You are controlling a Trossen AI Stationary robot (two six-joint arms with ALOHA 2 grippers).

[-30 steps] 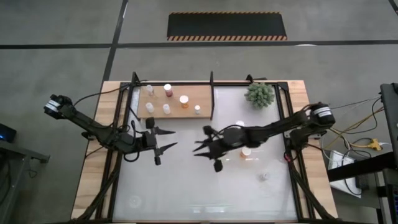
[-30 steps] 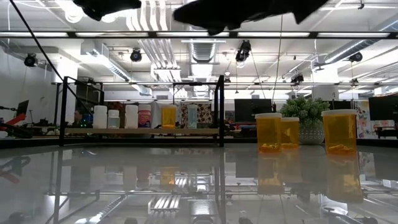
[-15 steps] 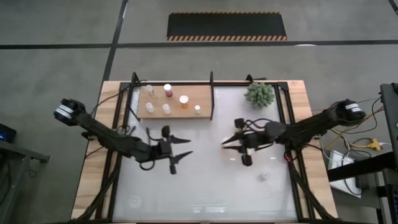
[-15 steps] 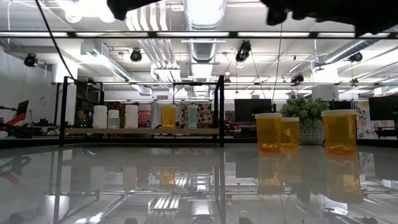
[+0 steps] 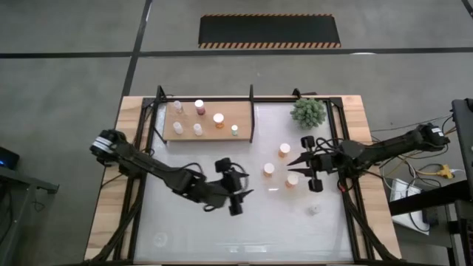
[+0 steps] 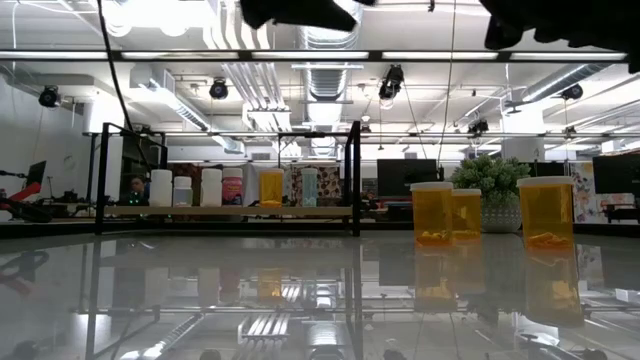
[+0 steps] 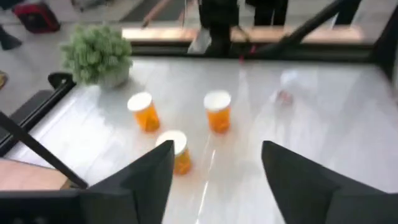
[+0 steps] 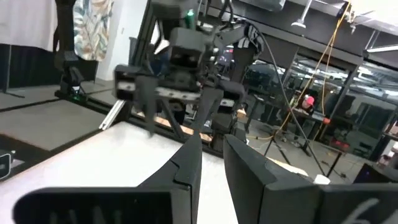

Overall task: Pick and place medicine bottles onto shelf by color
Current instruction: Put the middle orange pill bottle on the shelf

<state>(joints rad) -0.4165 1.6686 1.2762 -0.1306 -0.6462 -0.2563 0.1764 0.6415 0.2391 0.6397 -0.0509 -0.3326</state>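
Bottles waiting: three orange medicine bottles (image 5: 284, 150) stand upright, caps up, on the white counter (image 5: 192, 229), clustered right of centre, below the green plant (image 5: 308, 111).
Shelf: wooden shelf (image 5: 244, 111) at the far left of the counter already carries six bottles, the orange one (image 5: 219, 120) among them.
Left gripper (image 5: 244, 193): out over mid-counter, fingers (image 7: 143, 180) spread wide, nothing between them; its wrist view looks straight at the trio, nearest bottle (image 7: 176, 151) just off one fingertip.
Right gripper (image 5: 295, 164): hovering beside the cluster, tips pointing at it; fingers (image 8: 186, 165) look only narrowly parted, empty.
Key relation: bottles lie between the two grippers, right one nearer, well above the lowest bottle (image 5: 293, 179); the left is a little farther off.
Long axis: vertical on every bottle, so a level, sideways closing looks right.
Next call: probably an orange bottle bound for the shelf's orange spot.
Risk: bottles sit close; a wide approach could tip a neighbour.
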